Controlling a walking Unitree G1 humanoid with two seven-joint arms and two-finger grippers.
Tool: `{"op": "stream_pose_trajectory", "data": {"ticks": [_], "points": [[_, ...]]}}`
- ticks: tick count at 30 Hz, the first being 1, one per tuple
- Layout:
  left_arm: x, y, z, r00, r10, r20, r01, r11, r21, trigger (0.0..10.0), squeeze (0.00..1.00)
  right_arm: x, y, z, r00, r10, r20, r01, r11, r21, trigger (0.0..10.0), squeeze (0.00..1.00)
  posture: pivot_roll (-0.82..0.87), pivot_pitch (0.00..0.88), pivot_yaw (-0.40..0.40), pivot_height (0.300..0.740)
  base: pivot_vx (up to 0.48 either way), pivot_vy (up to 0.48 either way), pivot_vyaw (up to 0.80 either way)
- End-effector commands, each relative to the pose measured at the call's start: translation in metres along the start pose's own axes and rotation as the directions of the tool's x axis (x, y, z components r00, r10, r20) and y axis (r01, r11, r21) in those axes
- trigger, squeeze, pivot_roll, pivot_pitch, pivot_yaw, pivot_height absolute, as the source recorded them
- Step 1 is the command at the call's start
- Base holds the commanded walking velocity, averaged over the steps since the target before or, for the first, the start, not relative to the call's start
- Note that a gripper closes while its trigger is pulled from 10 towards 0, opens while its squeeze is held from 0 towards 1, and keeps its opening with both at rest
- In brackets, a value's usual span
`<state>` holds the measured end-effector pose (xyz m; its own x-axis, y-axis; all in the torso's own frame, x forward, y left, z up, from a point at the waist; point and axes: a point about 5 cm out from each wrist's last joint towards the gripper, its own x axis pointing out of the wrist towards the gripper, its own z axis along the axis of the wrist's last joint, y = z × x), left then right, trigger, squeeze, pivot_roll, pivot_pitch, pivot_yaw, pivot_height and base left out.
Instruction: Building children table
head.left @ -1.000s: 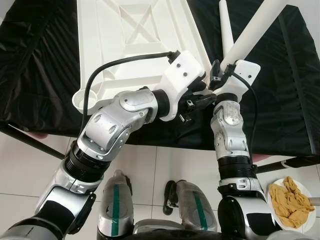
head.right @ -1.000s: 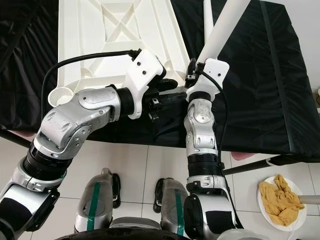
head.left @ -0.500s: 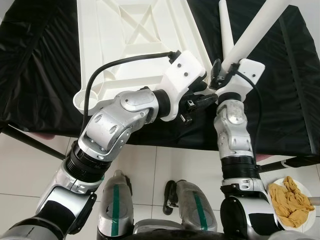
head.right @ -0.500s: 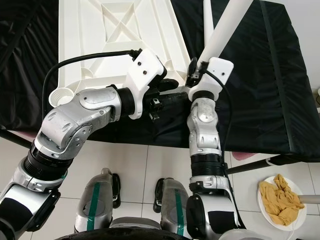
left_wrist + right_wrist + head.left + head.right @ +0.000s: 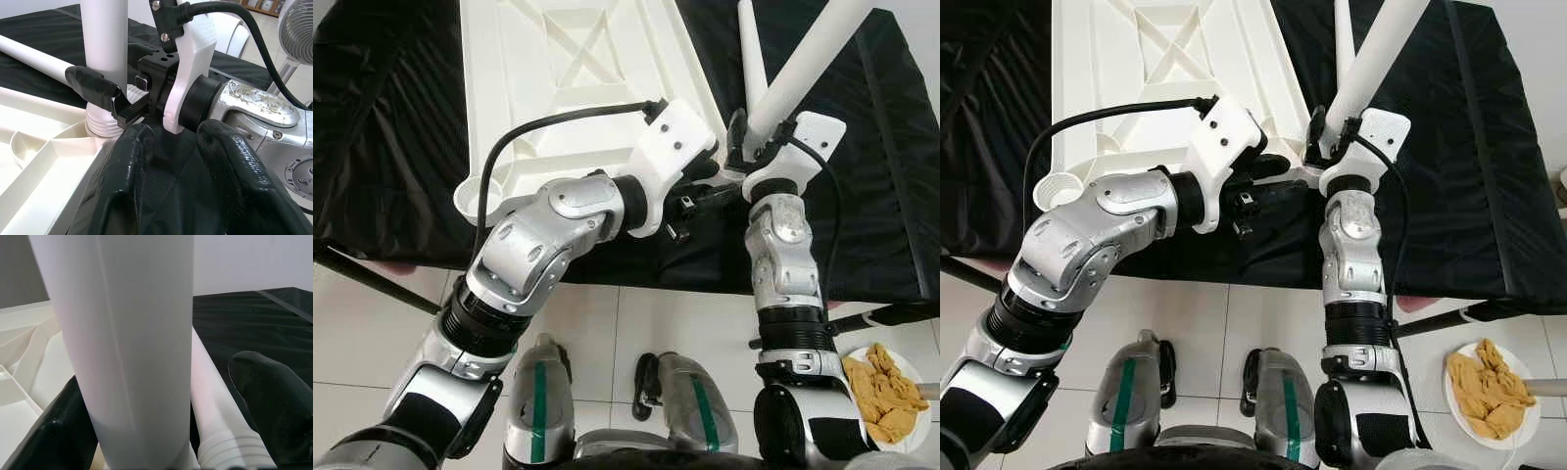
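Note:
The white tabletop [image 5: 558, 88] lies upside down on a black cloth [image 5: 391, 127]. At its near right corner stands a white leg [image 5: 808, 64], tilted to the right, its threaded end at the corner socket [image 5: 100, 125]. My right gripper [image 5: 754, 137] is open around this leg close to its lower end. The left gripper [image 5: 710, 191] hovers open beside that same corner; in the left wrist view only black cloth shows between its fingers [image 5: 127, 181]. A second white leg [image 5: 751, 49] lies flat on the cloth just behind the tilted one.
The tabletop's near left corner has a round socket [image 5: 470, 196]. A white plate with a yellow rag [image 5: 886, 397] sits on the tiled floor at the right. Dark metal bars [image 5: 372, 279] run under the cloth-covered table's front edge. A fan [image 5: 298, 29] stands beyond.
My right arm has shifted slightly to the right with the leg still between its open fingers. The left arm has stayed in place.

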<state>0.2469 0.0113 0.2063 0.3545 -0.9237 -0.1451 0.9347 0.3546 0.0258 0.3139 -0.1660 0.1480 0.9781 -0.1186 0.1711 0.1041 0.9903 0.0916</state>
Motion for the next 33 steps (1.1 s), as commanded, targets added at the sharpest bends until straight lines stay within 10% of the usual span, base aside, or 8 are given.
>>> {"op": "stream_pose_trajectory", "data": {"ticks": [1, 19, 25, 33], "points": [[0.001, -0.001, 0.001, 1.0, -0.009, -0.001, 0.009, 1.0, 0.005, 10.0, 0.0, 0.001, -0.003, 0.003, 1.0, 0.008, 0.009, -0.008, 1.0, 0.008, 10.0, 0.0, 0.03, 0.021, -0.062, 0.74, 0.0, 0.0, 0.0], [0.002, -0.001, 0.001, 1.0, -0.008, 0.0, 0.008, 1.0, 0.007, 10.0, 0.0, 0.012, -0.027, 0.005, 0.934, 0.356, -0.026, -0.357, 0.933, -0.045, 10.0, 0.0, 0.03, 0.023, -0.06, 0.74, 0.0, 0.0, 0.0], [0.001, 0.001, 0.001, 1.0, 0.0, -0.003, 0.0, 1.0, 0.01, 10.0, 0.0, 0.018, -0.034, 0.003, 0.83, 0.554, -0.064, -0.556, 0.831, -0.028, 10.0, 0.0, 0.04, 0.022, -0.056, 0.74, 0.0, 0.0, 0.0], [0.0, 0.008, -0.011, 0.999, 0.038, -0.026, -0.038, 0.999, -0.013, 10.0, 0.0, 0.026, -0.034, 0.003, 0.801, 0.594, -0.079, -0.597, 0.802, -0.022, 10.0, 0.0, 0.05, 0.016, -0.056, 0.74, 0.0, 0.0, 0.0]]}}
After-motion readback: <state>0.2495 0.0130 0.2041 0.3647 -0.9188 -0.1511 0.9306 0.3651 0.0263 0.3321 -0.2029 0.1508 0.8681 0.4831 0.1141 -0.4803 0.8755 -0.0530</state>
